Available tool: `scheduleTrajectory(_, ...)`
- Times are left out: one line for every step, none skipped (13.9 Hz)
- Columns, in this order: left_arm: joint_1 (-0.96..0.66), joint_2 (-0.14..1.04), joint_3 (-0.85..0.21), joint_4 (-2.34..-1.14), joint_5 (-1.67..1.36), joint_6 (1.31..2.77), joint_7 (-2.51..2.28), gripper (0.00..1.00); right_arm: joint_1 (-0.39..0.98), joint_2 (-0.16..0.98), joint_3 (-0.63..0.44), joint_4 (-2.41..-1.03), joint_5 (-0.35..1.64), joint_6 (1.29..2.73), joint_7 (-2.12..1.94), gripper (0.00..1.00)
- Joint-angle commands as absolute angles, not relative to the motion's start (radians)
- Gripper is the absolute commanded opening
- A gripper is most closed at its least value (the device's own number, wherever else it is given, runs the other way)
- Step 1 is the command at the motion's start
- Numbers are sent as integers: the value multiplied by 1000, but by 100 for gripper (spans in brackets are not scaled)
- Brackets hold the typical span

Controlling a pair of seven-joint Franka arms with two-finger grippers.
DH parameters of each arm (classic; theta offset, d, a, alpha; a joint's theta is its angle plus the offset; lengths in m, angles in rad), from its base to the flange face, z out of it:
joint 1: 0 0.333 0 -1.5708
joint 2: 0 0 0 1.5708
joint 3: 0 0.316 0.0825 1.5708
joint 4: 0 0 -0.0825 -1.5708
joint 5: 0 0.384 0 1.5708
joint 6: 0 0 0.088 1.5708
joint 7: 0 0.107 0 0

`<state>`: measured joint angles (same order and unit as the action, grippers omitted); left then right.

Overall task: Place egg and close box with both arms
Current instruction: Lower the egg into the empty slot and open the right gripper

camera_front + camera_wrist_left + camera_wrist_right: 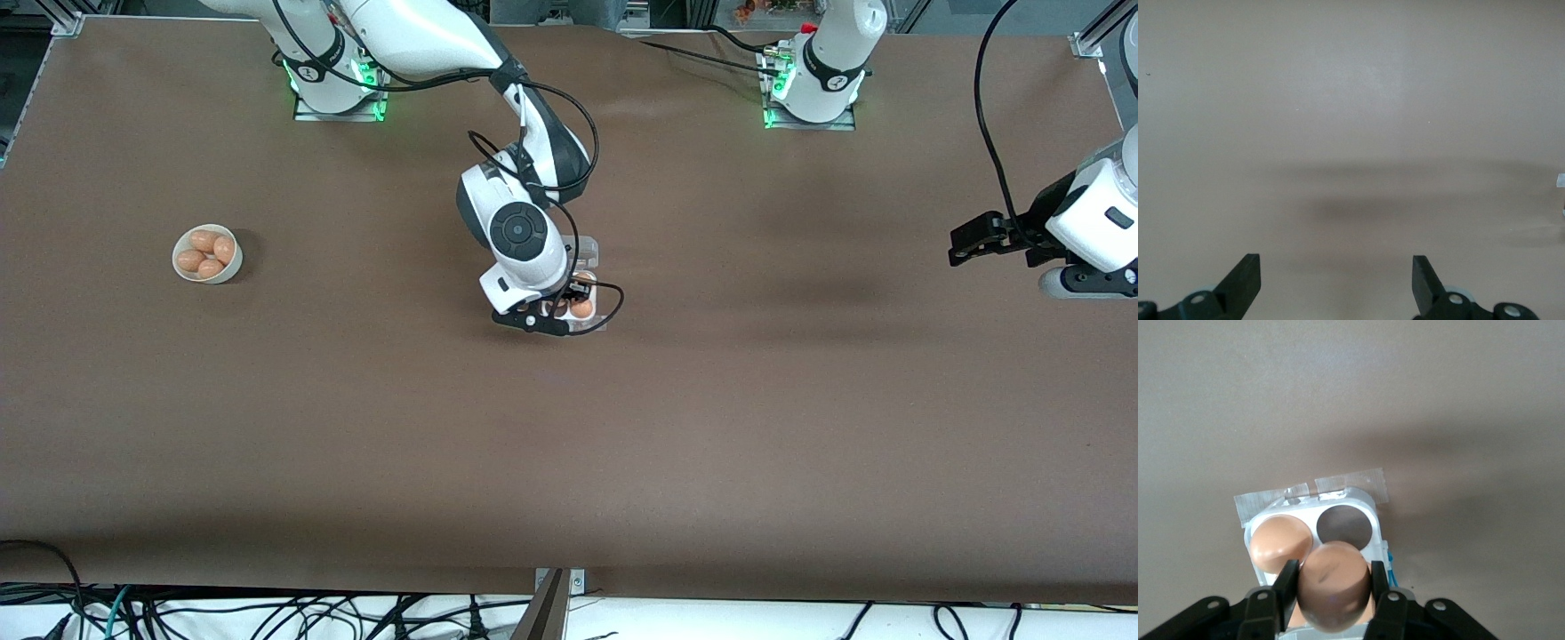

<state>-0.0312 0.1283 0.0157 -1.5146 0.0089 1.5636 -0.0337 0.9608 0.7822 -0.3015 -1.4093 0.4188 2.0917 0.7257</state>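
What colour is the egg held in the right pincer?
Orange-brown; the egg in the right pincer shows best in the right wrist view.

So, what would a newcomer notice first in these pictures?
First, the right claw gripping an egg just above the box at the table's middle, where one egg already sits beside an empty cell. Next, the white bowl of eggs toward the right arm's end. The left claw waits open over bare table.
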Motion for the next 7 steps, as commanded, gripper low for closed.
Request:
scheduleTrajectory(-34,133,14,-1497,23,1546,-40,100,959,805,-288,-1376,437,2086,724,39)
scheduleTrajectory(-35,135,12,-1497,23,1546,-41,100,959,807,-288,-1376,437,2088,723,39)
scheduleTrajectory(-35,133,12,-1497,23,1546,-41,100,957,813,-288,-1376,439,2088,723,40)
scheduleTrajectory(-35,133,12,-1497,23,1546,-41,100,959,815,-288,-1376,437,2086,723,40)
scheduleTrajectory(-35,133,12,-1497,23,1546,-41,100,957,815,-288,-1377,437,2082,721,40)
scheduleTrajectory(-35,135,12,-1497,23,1546,-41,100,957,815,-287,-1376,437,2082,721,41)
scheduleTrajectory(-35,133,12,-1497,23,1546,-41,100,957,818,-288,-1377,436,2082,721,41)
